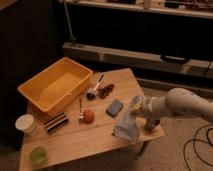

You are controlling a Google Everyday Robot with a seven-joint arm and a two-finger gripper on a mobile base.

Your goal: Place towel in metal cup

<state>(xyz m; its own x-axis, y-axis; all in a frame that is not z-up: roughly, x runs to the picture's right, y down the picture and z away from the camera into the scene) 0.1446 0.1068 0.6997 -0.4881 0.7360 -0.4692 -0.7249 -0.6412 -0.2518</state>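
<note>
The towel [127, 124] is a limp, pale bluish-white cloth that hangs from my gripper [137, 104], which is shut on its top corner. Its lower end drapes onto the wooden table [95, 137] near the front right edge. My white arm [182, 103] comes in from the right. The metal cup [150, 125] stands at the table's right corner, just right of the hanging towel and below my gripper. It is partly hidden by my wrist, and the towel hangs beside it rather than inside it.
A yellow bin [55, 87] fills the back left. A blue block [115, 107], an orange ball [88, 116], a brush [94, 90] and a dark striped item [56, 121] lie mid-table. A white paper cup [25, 123] and a green cup [38, 155] stand front left.
</note>
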